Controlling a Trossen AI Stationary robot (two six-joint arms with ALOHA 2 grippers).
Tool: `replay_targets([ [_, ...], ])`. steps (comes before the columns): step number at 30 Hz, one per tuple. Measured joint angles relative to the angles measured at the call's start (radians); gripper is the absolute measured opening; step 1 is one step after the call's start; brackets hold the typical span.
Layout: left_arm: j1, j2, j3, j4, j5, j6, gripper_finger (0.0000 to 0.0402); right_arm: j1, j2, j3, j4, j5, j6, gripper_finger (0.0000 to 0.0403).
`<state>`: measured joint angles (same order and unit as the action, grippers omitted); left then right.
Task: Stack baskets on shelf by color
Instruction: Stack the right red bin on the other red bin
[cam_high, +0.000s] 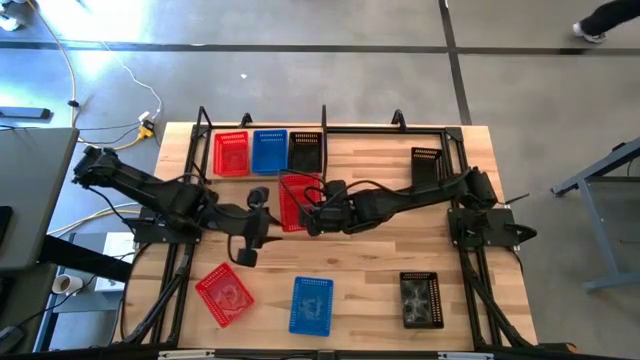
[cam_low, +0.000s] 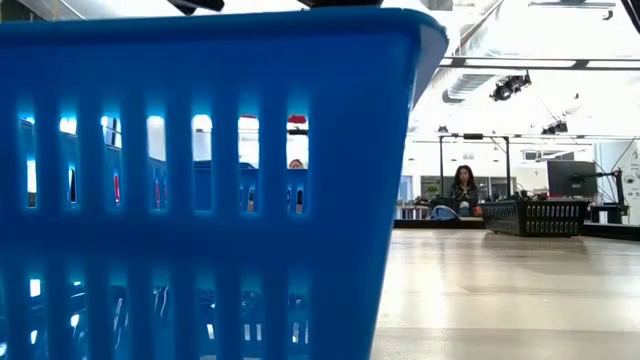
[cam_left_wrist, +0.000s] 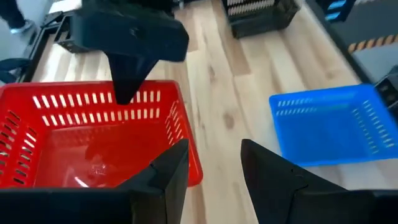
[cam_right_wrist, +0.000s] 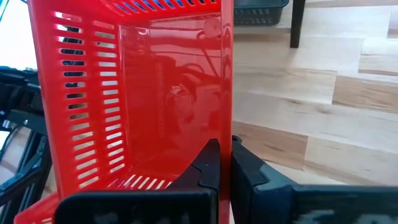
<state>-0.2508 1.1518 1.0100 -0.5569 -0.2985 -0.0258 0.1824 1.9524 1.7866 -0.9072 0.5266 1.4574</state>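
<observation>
In the high view a red (cam_high: 231, 153), a blue (cam_high: 268, 152) and a black basket (cam_high: 305, 152) stand side by side on the shelf (cam_high: 350, 132) at the far edge. My right gripper (cam_high: 311, 216) is shut on another red basket (cam_high: 294, 198) just in front of the shelf. My left gripper (cam_high: 246, 254) hovers open over bare wood left of centre. In the left wrist view its fingers (cam_left_wrist: 214, 149) point between a red basket (cam_left_wrist: 93, 140) and a blue basket (cam_left_wrist: 336, 124). The blue one lies near the table's near edge (cam_high: 223, 293), (cam_high: 312, 305). My right gripper (cam_right_wrist: 225, 146) holds the red basket by one side wall (cam_right_wrist: 225, 118), pinched between the two fingers, one finger inside (cam_right_wrist: 208, 162) and one outside (cam_right_wrist: 249, 168). The fingers slant down from the table's right. The basket is lifted clear of the wood.
One black basket (cam_high: 420, 298) lies near the near right corner and another (cam_high: 426, 160) on the far right. The blue basket (cam_low: 200, 180) fills most of the low view. The dark block (cam_left_wrist: 127, 37) at the held red basket is my right gripper. Bare wood (cam_high: 380, 255) lies mid-table.
</observation>
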Motion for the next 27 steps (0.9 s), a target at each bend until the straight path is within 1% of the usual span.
replay_targets([
  [8, 0.002, 0.101, 0.0, 0.018, -0.047, 0.022, 0.0136, -0.02, 0.0, 0.0, 0.004, 0.004, -0.004, 0.0],
  [16, 0.015, 0.167, 0.0, 0.053, -0.161, 0.037, 0.0136, -0.025, 0.0, 0.0, 0.033, -0.004, -0.034, 0.0],
  [22, 0.044, 0.188, 0.0, 0.053, -0.156, 0.03, 0.0135, -0.025, 0.0, 0.0, 0.061, -0.008, -0.052, 0.0],
  [27, 0.068, 0.188, 0.0, 0.053, -0.117, 0.026, 0.0135, -0.025, 0.0, 0.0, 0.06, -0.01, -0.053, 0.0],
])
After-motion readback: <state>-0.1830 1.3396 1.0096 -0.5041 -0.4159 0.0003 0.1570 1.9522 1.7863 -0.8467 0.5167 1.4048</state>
